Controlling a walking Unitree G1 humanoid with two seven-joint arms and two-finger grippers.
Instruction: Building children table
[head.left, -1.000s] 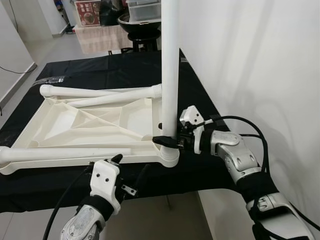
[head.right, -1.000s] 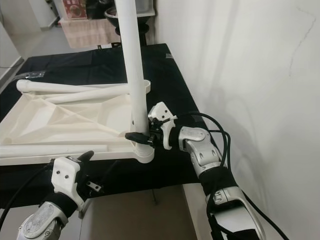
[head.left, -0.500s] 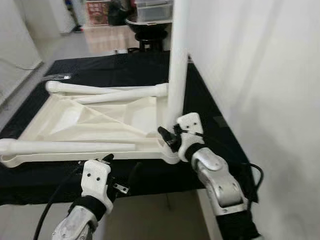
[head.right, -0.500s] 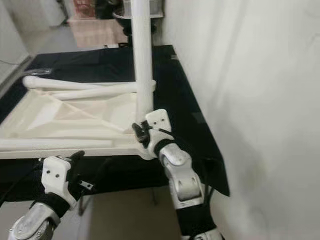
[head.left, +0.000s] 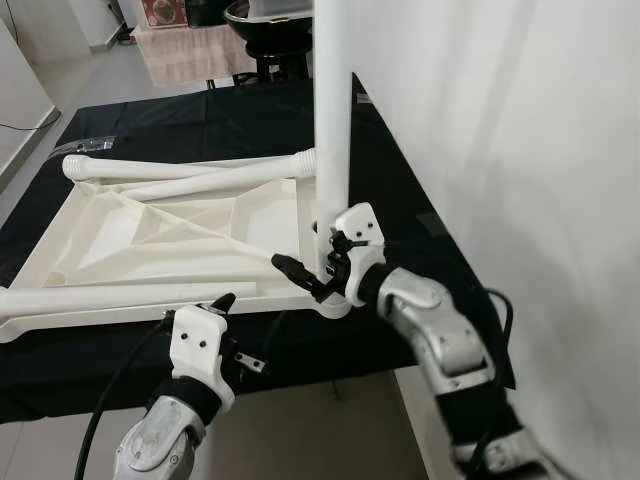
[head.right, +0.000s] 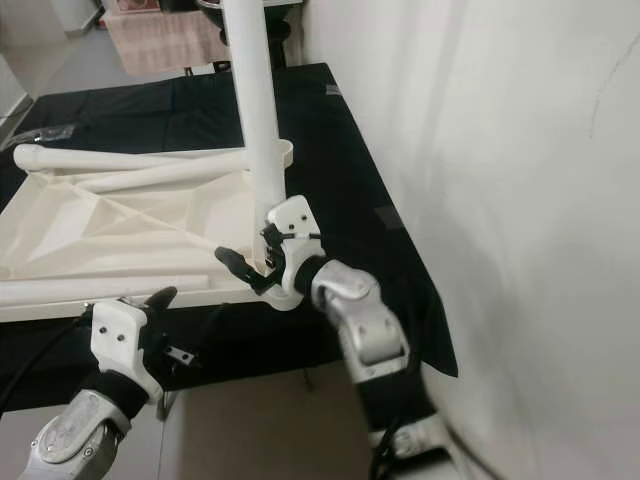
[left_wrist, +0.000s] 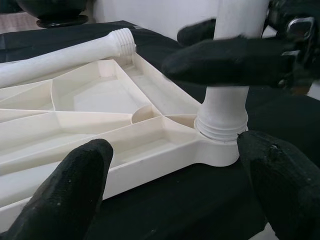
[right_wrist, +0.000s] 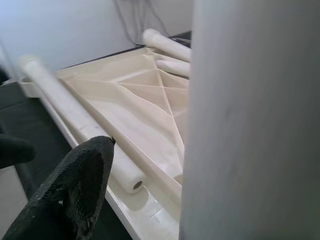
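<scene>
1. Upside-down cream plastic tabletop with moulded ribs (head.left: 170, 235) — lying flat on the black cloth-covered table (head.left: 200, 130), its near right corner close to the table's front edge and beside the white wall (head.left: 520, 150).
2. Upright white plastic table leg (head.left: 331, 130) standing in the round socket at that near right corner (left_wrist: 220, 145), threaded base seated at the socket rim (threads visible in the left wrist view).
3. Right gripper (head.left: 312, 272) reaching in from the right at the base of the upright leg; black fingers (head.left: 292, 270) parted, one on each side of the leg and very close to it, but clamping contact cannot be told.
4. Left gripper (left_wrist: 175, 190) hovering just off the table's front edge, low and to the left of the socket corner; fingers (left_wrist: 65, 190) spread wide, holding nothing.
5. Loose white leg with a threaded end (head.left: 230, 178) lying across the far side of the tabletop, threaded end pointing at the upright leg — a second long white leg (head.left: 150, 165) just behind it, near the far edge.
6. Another white leg (head.left: 120, 297) lying along the near edge of the tabletop, its open end short of the socket corner.
</scene>
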